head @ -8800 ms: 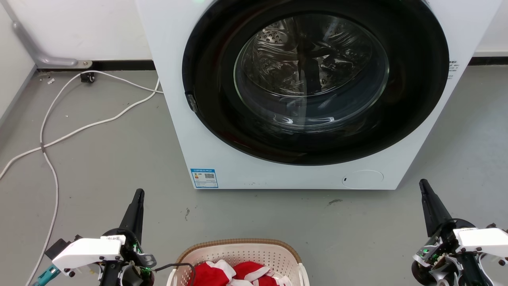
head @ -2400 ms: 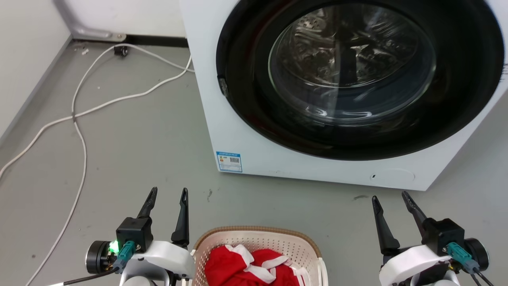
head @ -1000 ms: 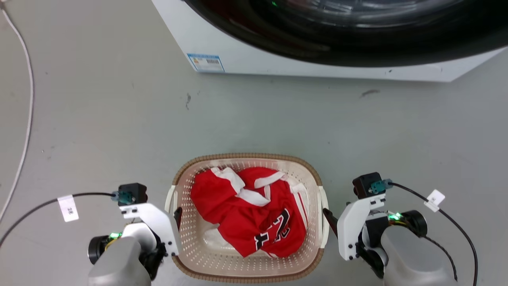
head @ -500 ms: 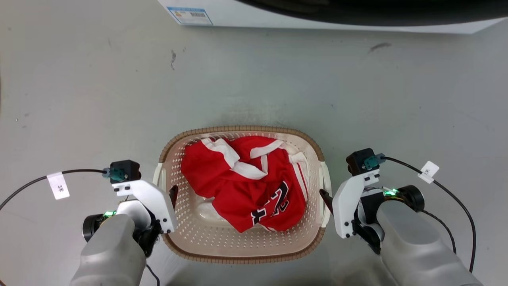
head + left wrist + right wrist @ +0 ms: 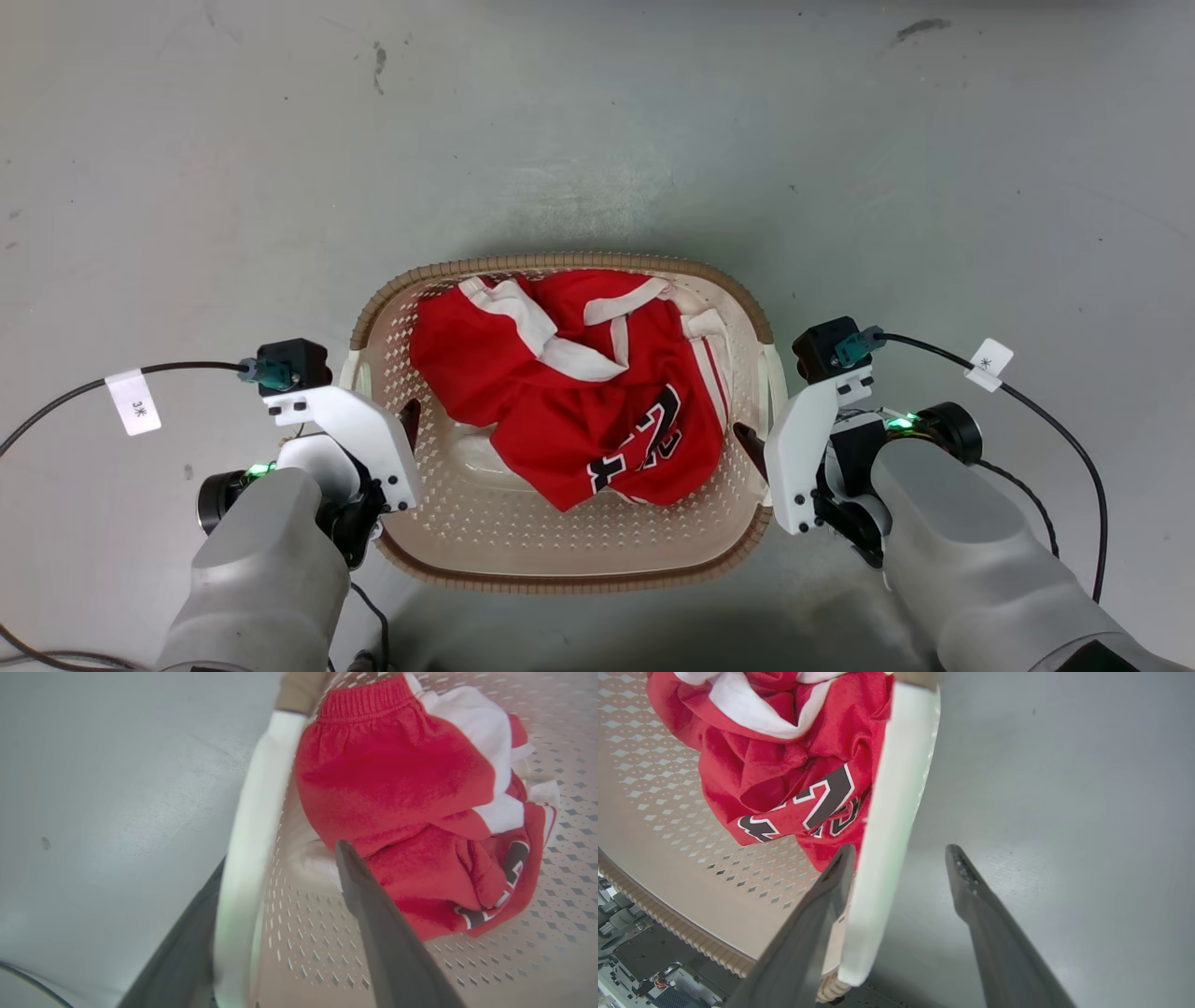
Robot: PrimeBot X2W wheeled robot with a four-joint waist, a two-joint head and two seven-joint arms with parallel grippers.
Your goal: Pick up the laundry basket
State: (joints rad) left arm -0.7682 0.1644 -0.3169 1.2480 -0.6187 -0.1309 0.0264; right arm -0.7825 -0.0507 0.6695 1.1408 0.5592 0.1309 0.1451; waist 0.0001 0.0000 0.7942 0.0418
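The laundry basket (image 5: pixel 560 579), cream with small perforations and a brown woven rim, stands on the grey floor in the middle of the head view. A red jersey (image 5: pixel 579 383) with white trim lies inside it. My left gripper (image 5: pixel 390 422) is open at the basket's left side. In the left wrist view the white left handle (image 5: pixel 250 849) sits between its fingers (image 5: pixel 378 924), one inside the basket and one outside. My right gripper (image 5: pixel 761 437) is open at the right side, astride the white right handle (image 5: pixel 892 812), which lies against the inner finger.
Bare grey floor (image 5: pixel 187 187) surrounds the basket, with dark scuff marks (image 5: pixel 920 28) near the top edge. Tagged black cables (image 5: pixel 131 401) trail from both wrists, the right one (image 5: pixel 990 359) looping outward.
The head camera has tilted further down, so the washing machine has left the picture and the basket sits higher. Both grippers stay astride the basket's side handles, having lowered there from pointing forward.
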